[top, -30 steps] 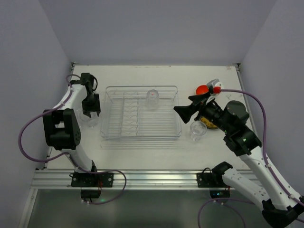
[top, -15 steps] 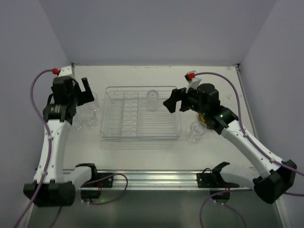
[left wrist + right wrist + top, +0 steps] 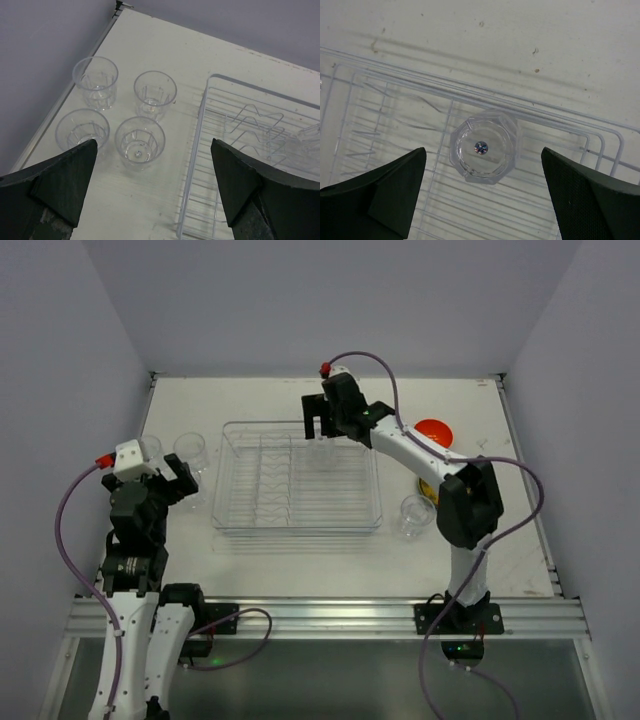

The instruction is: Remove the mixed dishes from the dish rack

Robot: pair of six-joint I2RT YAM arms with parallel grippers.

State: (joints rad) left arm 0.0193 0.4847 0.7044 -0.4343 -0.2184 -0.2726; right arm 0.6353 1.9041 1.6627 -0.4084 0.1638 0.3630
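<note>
The clear dish rack [image 3: 296, 512] lies mid-table. One clear glass cup [image 3: 482, 147] stands in its back part. My right gripper [image 3: 484, 167] hovers open straight above that cup, a finger on each side and well apart from it; in the top view the right gripper [image 3: 322, 430] is over the rack's far wall. Several clear cups [image 3: 140, 137] stand upright on the table left of the rack [image 3: 200, 125]. My left gripper [image 3: 154, 167] hangs open above and nearer than them, holding nothing. The left gripper [image 3: 178, 478] is beside the rack's left wall.
An orange bowl [image 3: 434, 430] sits at the back right. Another clear cup [image 3: 416, 512] stands right of the rack, next to a plate mostly hidden under my right arm. Walls close in the table on the left, back and right.
My left gripper opened, let go of a cup among the others at the left, and drew back and up. My right arm swung left to above the cup in the rack.
</note>
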